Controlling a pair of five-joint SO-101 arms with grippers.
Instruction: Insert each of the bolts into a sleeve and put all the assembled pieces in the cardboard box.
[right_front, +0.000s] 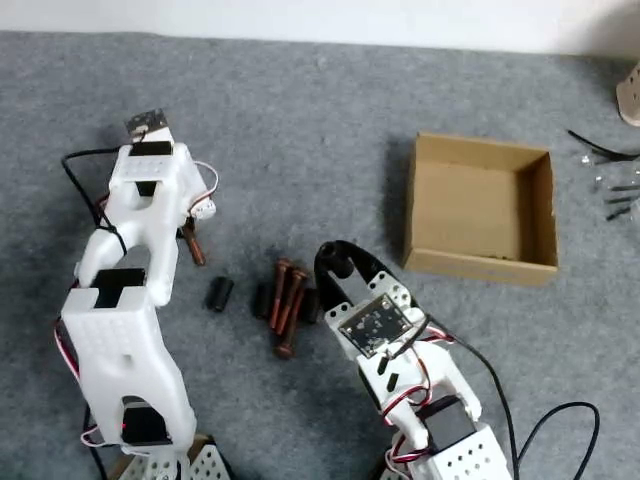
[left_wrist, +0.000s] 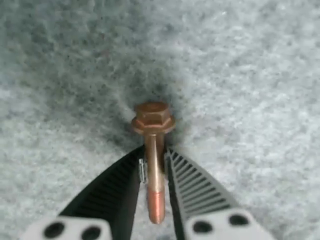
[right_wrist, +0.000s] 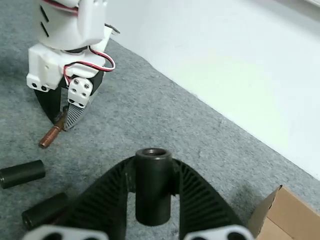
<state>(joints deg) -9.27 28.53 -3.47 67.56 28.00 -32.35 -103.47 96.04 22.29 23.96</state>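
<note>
Wide stretch of grey carpet (right_front: 330, 130) separates the left arm from the open-topped brown cardboard box (right_front: 480, 208): room to pass. The gap between the arms is crowded by loose copper-coloured bolts (right_front: 287, 295) and short black cylindrical sleeves (right_front: 219, 293). The left gripper (right_front: 190, 240), clamping a held bolt (left_wrist: 154, 150), flanks one side. The right gripper (right_front: 335, 265), clamping a held sleeve (right_wrist: 152, 185), stands just beside the other. Thin black sticks (right_front: 605, 150) lie beyond the box.

Copper-brown bolt (left_wrist: 154, 150), black sleeve (right_wrist: 153, 185), tan cardboard box (right_front: 480, 266), mottled grey table (right_front: 300, 120), black, apparently ribbed end effector fingers (left_wrist: 196, 186).

White arms (right_front: 120, 345), black ribbed jaws
</note>
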